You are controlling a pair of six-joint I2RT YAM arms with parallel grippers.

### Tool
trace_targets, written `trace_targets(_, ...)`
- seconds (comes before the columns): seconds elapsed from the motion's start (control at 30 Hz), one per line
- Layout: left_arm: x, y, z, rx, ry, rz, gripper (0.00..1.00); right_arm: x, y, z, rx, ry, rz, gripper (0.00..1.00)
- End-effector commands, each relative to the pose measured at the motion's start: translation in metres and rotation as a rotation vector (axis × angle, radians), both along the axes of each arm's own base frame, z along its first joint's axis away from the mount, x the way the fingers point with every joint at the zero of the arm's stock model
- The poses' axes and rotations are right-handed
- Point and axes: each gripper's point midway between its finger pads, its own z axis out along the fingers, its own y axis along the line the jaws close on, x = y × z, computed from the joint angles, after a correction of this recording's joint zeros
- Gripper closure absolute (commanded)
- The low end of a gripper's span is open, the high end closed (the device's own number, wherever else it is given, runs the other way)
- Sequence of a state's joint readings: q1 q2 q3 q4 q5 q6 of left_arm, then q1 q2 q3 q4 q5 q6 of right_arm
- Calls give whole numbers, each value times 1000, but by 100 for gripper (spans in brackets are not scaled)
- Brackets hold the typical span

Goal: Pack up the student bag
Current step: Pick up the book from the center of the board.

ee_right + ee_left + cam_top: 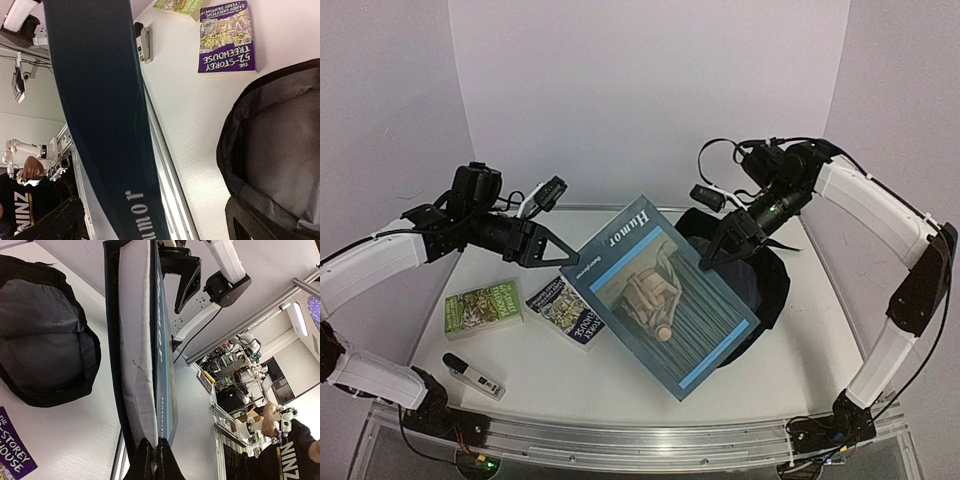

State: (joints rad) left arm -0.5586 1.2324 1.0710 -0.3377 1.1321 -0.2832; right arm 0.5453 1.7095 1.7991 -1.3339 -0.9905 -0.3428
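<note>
The left gripper (563,258) is clamped on the Humor book (660,300), which is tilted above the open student bag (775,290) at the table's right. The right gripper (720,250) has its jaws apart around the book. Nothing looks packed yet; the 52-Storey Treehouse book (565,310) and the green book (482,308) lie outside.

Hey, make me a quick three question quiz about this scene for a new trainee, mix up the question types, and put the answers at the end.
1. True or false: the left gripper is shut on the edge of the blue book.
2. Besides the blue book, how many books lie flat on the table? A) one B) two C) four
3. Short answer: is the blue book inside the student bag yet?

Key
1. True.
2. B: the green book and the purple book.
3. No. It is held up off the table, outside the bag.
</note>
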Motion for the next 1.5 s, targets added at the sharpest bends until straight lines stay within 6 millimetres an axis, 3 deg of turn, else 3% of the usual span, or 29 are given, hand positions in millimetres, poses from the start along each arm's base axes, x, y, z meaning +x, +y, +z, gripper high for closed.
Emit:
trace_targets(0.0,-9,-11,31,-91,-102,-99,100,-22,14,-6,26,81,75,3)
trace_targets(0.4,0,-21,21,-74,-65,-115,100,-45,26,5,101,171,148,25)
trace_targets(0.67,1,-22,25,-92,-70,-126,100,-61,30,5,103,198,182,38)
trace_targets(0.87,8,-26,21,-83,-64,-108,99,-65,33,9,106,189,191,51)
trace_targets(0.93,11,-27,20,-80,-70,-91,90,-64,33,14,114,181,190,55)
trace_targets(1.07,22,-28,18,-68,-92,-16,44,-57,33,24,123,142,171,66)
trace_targets(1.17,39,-27,14,-43,-101,92,24,-38,28,33,155,142,117,67)
trace_targets(1.3,69,-15,16,-44,-105,294,10,9,12,51,221,144,-6,72)
trace_targets(1.47,116,20,21,-130,-60,601,1,76,-2,71,246,60,-237,70)
